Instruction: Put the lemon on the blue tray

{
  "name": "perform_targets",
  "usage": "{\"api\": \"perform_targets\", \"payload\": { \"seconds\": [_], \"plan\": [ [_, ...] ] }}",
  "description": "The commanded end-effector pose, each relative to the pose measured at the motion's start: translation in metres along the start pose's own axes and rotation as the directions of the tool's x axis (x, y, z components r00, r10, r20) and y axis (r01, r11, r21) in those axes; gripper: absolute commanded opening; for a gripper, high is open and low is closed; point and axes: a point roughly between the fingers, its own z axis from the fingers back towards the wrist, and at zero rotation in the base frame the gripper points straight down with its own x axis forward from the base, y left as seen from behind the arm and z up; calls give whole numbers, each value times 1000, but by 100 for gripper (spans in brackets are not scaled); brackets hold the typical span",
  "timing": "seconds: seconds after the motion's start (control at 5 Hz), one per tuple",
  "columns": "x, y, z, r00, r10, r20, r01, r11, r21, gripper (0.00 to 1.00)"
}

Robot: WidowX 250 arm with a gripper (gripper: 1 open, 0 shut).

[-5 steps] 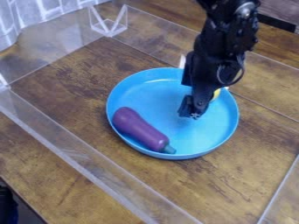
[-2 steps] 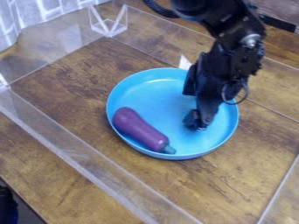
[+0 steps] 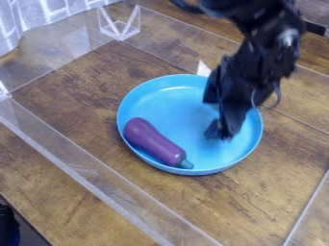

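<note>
Dark claw spread wide over the blue tray

We see the black, many-jointed metal gripper (image 3: 224, 111) reaching down over the right-hand part of the round, bright-blue plastic tray with a low raised rim (image 3: 125, 121). Its jaws stand wide apart, and its outline is blurred. We cannot make out the lemon; the dark claw covers part of the tray and the area behind it, so we cannot tell exactly where the fruit is. Toward the tray's lower left, we see a long, glossy purple eggplant (image 3: 154, 141) lying at a slant, its greenish stem end near the rim. The tray rests on a brown wood-grain table (image 3: 67, 85), with a long, clear plastic strip (image 3: 80, 144) running diagonally past its left side
</note>
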Motion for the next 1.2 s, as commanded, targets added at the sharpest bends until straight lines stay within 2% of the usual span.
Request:
{"api": "perform_targets", "payload": {
  "seconds": [0.0,0.2,0.4,0.6,0.8,1.0],
  "plan": [
    [-7,42,51,991,112,72,-118,988,95,100],
    [-13,51,78,982,166,86,-178,972,151,100],
    [-16,48,88,972,214,99,-228,960,165,100],
    [-17,40,89,972,199,127,-217,964,151,100],
    [-13,33,82,976,164,146,-186,970,154,100],
    [-11,15,78,977,154,149,-177,972,157,100]
  ]
}}
